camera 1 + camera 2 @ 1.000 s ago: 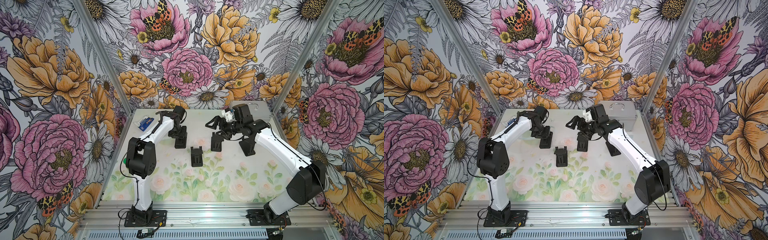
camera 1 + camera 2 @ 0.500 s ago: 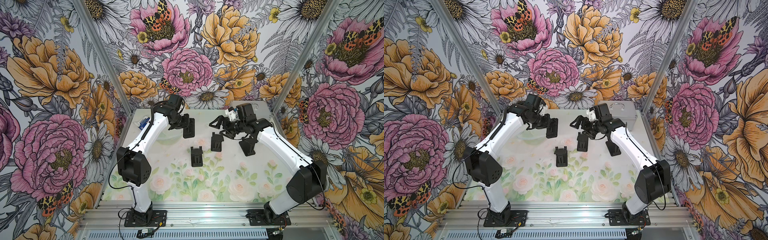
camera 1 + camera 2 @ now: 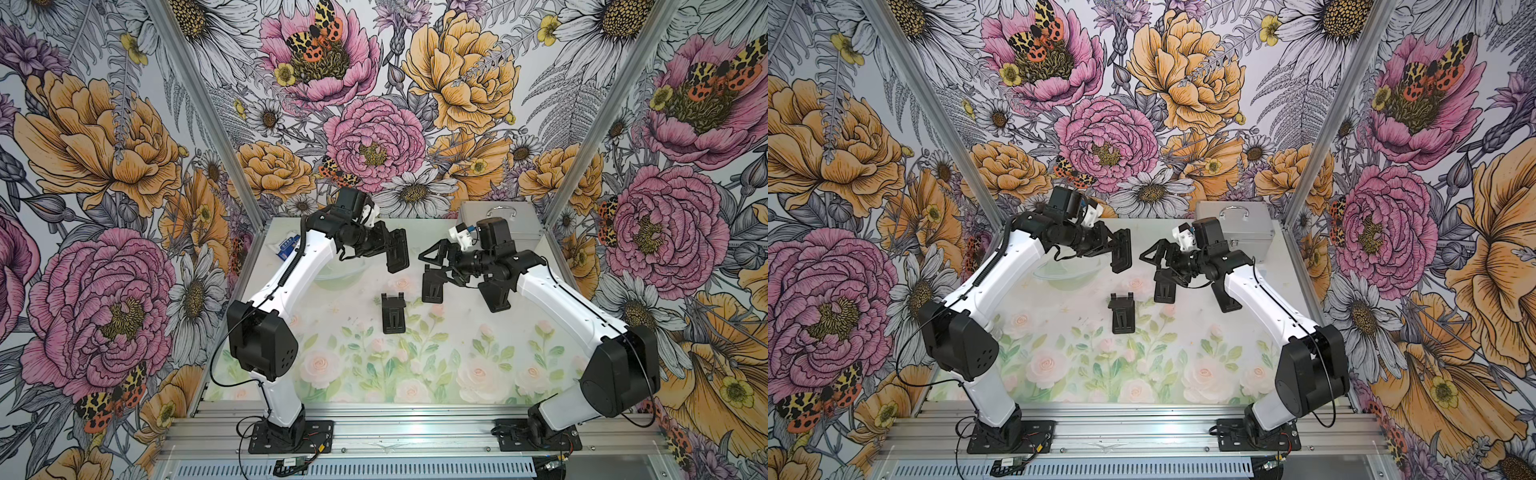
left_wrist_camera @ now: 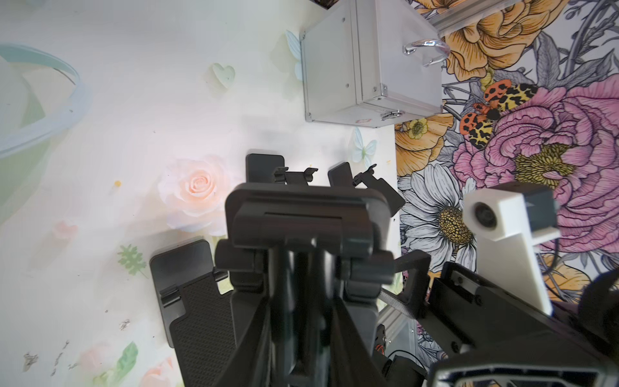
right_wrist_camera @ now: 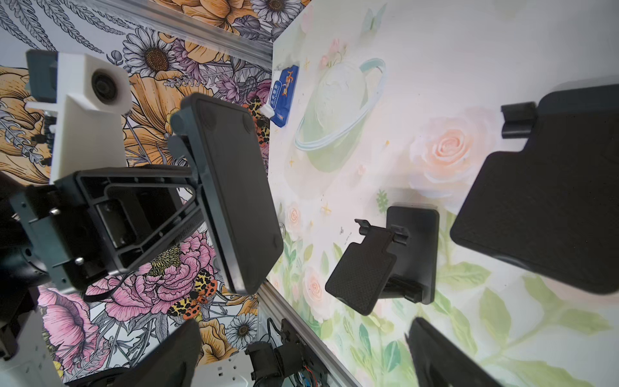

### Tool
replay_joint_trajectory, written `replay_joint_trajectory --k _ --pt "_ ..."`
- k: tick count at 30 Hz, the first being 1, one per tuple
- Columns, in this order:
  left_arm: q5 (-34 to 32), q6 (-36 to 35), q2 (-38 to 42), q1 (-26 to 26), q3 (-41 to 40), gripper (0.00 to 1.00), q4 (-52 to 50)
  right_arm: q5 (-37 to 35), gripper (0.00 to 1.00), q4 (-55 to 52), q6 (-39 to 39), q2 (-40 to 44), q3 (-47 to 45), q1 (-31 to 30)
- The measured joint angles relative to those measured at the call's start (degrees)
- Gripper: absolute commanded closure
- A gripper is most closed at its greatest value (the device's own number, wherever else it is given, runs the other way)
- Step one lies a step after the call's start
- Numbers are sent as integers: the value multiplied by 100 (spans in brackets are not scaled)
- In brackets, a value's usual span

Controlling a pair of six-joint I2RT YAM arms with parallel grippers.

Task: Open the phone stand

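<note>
**Count check: four, one airborne**

Left fingers (image 3: 380,245) pinch one phone stand (image 3: 397,255) aloft, upper centre. Three sit on the bench (image 3: 457,374): a centre stand (image 3: 393,312), a second stand (image 3: 432,284) just beside my wide-open, empty right fingers (image 5: 435,358), and a third stand (image 3: 494,293) further right. One silver case (image 3: 503,220), one blue packet (image 3: 287,248).

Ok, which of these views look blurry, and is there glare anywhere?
Left wrist view: the left hand and the phone stand it holds are soft, while the metal case is sharp. Right wrist view: the right hand shows blurred dark fingers. Both top views: sharp, with a glare patch on the front rail.
</note>
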State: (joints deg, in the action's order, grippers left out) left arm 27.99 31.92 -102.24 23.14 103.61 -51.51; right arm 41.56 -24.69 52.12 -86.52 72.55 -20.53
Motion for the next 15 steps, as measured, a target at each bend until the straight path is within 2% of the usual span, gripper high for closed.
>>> replay_joint_trajectory --k 12,15 --pt "1215 1521 203 37 -1475 100 2361 363 1 2433 1475 826 -1565 317" --pt "1491 2225 254 31 -2041 100 3569 380 0 2736 1692 901 -1725 326"
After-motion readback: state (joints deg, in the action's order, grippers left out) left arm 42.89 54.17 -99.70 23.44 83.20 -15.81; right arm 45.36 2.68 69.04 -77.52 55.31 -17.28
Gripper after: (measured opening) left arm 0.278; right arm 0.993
